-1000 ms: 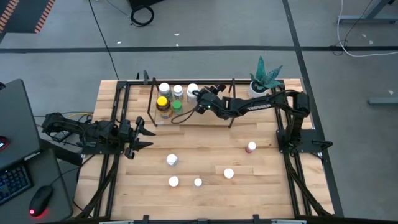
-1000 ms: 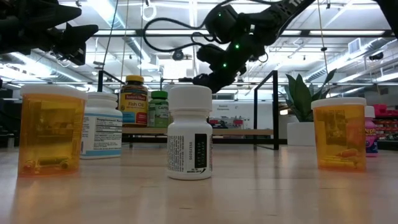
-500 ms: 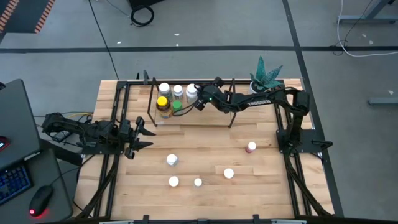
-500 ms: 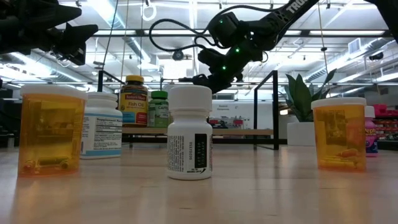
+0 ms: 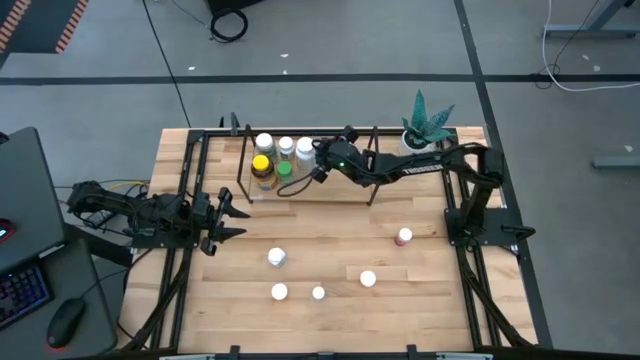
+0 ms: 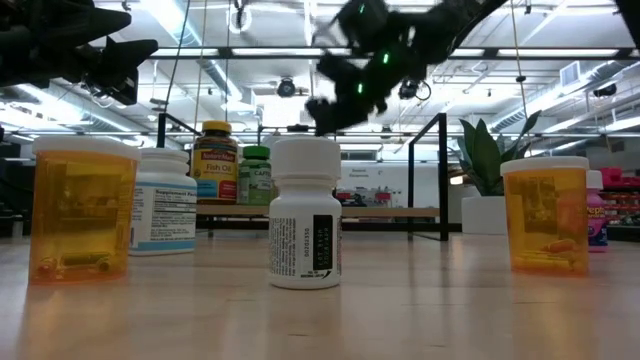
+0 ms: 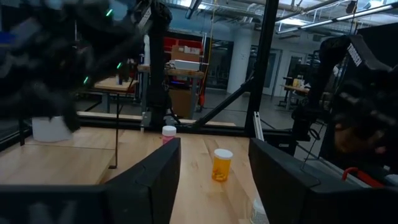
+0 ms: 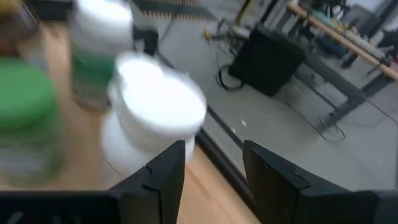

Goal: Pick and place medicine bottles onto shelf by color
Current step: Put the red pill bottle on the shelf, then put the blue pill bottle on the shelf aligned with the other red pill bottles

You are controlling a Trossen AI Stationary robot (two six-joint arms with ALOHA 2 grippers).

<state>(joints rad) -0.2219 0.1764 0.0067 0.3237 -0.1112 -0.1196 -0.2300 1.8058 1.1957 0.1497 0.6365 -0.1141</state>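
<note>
bottles stand in two groups. on the shelf (image 5: 330,190), a light board framed in black rods at the far side of the table (image 5: 430,310), are a yellow-capped bottle (image 5: 261,165), a green-capped one (image 5: 284,171) and three white-capped ones (image 5: 285,146) behind them. on the bare near part of the table stand four more white-capped bottles (image 5: 277,258) and, toward the right, a white-capped pink one (image 5: 404,237)

right claw (image 5: 318,152) is over the shelf just beside the rightmost white-capped bottle there; its wrist view shows the fingers (image 8: 163,171) apart with nothing between them, the white bottle (image 8: 152,127) just ahead. left claw (image 5: 236,221) waits over the table's left edge, well apart from every bottle, fingers (image 7: 155,180) spread and empty

table is pale wood planks on a black frame, standing on grey concrete floor. a white pot with a green plant (image 5: 424,125) sits at the far right corner; a laptop (image 5: 20,240) and mouse (image 5: 64,322) lie off to the left. from table height the room behind shows ceiling strip lights and more benches

yellow-capped bottle's label reads "fish oil" (image 6: 216,160); two near bottles are amber (image 6: 82,208) with white caps; other print is too small to read
</note>
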